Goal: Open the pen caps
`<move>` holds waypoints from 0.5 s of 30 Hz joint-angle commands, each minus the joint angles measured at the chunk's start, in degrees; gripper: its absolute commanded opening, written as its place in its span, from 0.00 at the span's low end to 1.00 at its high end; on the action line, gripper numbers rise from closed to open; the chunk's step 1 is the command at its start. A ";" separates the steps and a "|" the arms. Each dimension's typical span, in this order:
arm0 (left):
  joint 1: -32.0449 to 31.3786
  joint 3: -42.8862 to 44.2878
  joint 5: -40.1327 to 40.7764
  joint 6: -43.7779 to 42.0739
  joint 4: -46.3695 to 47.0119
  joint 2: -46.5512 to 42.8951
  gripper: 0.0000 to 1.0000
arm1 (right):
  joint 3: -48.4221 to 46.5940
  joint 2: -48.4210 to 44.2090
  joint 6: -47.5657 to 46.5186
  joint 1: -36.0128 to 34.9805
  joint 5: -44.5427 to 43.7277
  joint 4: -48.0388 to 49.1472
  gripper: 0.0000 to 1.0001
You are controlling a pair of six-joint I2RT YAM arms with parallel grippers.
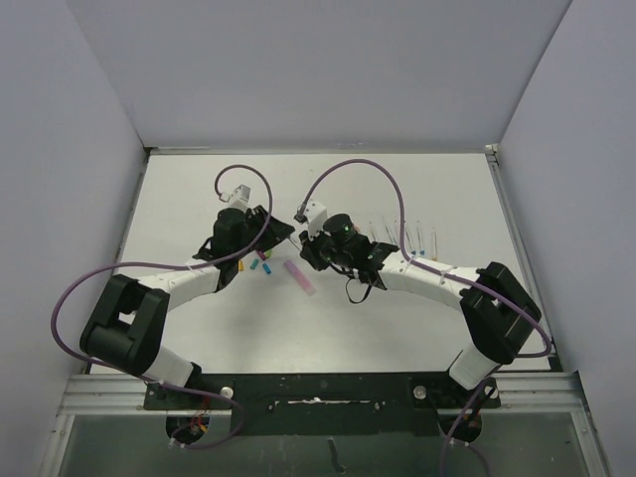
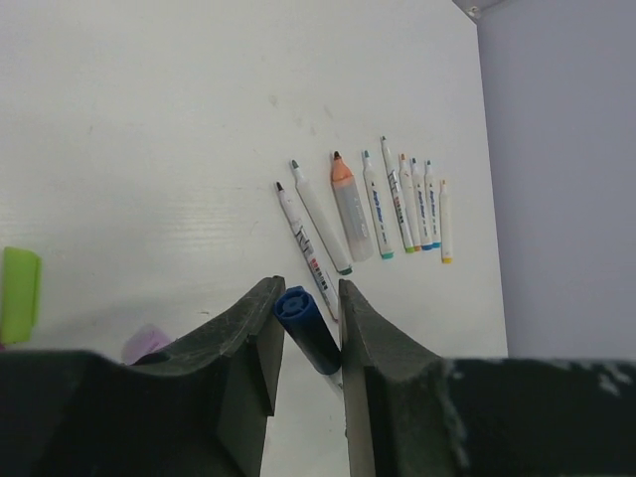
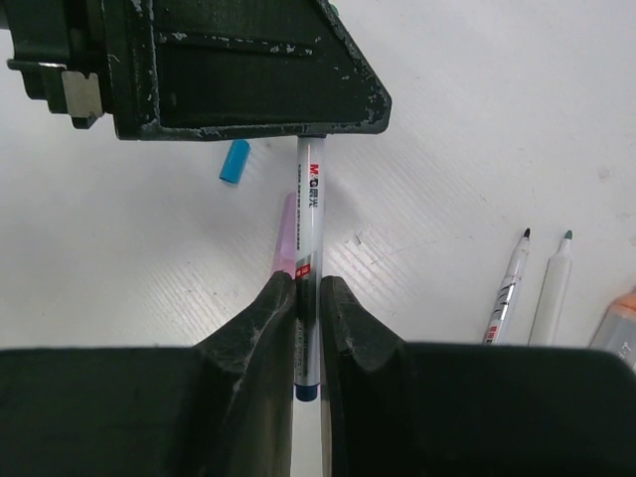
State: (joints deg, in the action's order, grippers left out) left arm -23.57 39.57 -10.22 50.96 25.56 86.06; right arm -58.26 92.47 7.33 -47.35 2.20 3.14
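The left pincer (image 2: pixel 306 298) was closing on the blue cap (image 2: pixel 316 343). The right pincer (image 3: pixel 309 298) gripped the same pen's white barrel (image 3: pixel 309 209), held between the arms over the surface (image 2: pixel 149 149). An off-axis pull could wrench the cap from the fingers. A weak grip might let the barrel slide rather than separate.
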 commanded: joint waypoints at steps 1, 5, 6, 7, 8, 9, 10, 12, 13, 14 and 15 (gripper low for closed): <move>-0.16 1.44 -0.98 0.84 5.11 0.40 0.22 | 0.01 -1.48 0.07 -0.55 0.76 3.59 0.00; -0.16 1.40 -1.08 1.26 5.41 0.50 0.00 | 0.05 -1.11 0.14 -0.55 0.95 3.53 0.00; -0.16 1.39 -1.35 1.37 5.74 0.51 0.00 | -0.11 -0.99 0.06 -0.56 0.96 3.30 0.01; -0.16 1.40 -1.73 1.53 5.93 0.51 0.00 | -0.34 -0.82 0.06 -0.55 0.97 3.08 0.07; -0.16 1.35 -2.05 1.78 6.25 0.48 0.00 | -0.50 -0.73 0.05 -0.51 0.89 2.90 0.18; -0.20 1.30 -2.34 1.96 6.56 0.56 0.00 | -0.72 -0.60 0.07 -0.53 0.68 2.78 0.29; -0.24 1.22 -2.68 2.15 6.80 0.56 0.00 | -0.79 -0.46 0.16 -0.53 0.50 2.76 0.40; -0.44 1.06 -3.13 2.38 7.39 0.52 0.00 | -1.01 -0.37 0.23 -0.55 0.35 2.84 0.52; -0.62 1.05 -3.34 2.48 7.66 0.46 0.00 | -1.13 -0.31 0.31 -0.55 0.35 2.84 0.53; -0.86 0.97 -3.43 2.52 7.86 0.40 0.00 | -1.27 -0.15 0.40 -0.58 0.35 2.91 0.53; -1.05 0.97 -3.47 2.56 8.03 0.33 0.00 | -1.43 -0.06 0.45 -0.55 0.35 2.93 0.54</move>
State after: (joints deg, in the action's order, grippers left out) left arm -24.08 39.66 -12.40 53.60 28.97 86.08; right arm -58.04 92.58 7.79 -47.68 2.61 3.22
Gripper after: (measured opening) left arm 0.128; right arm 0.529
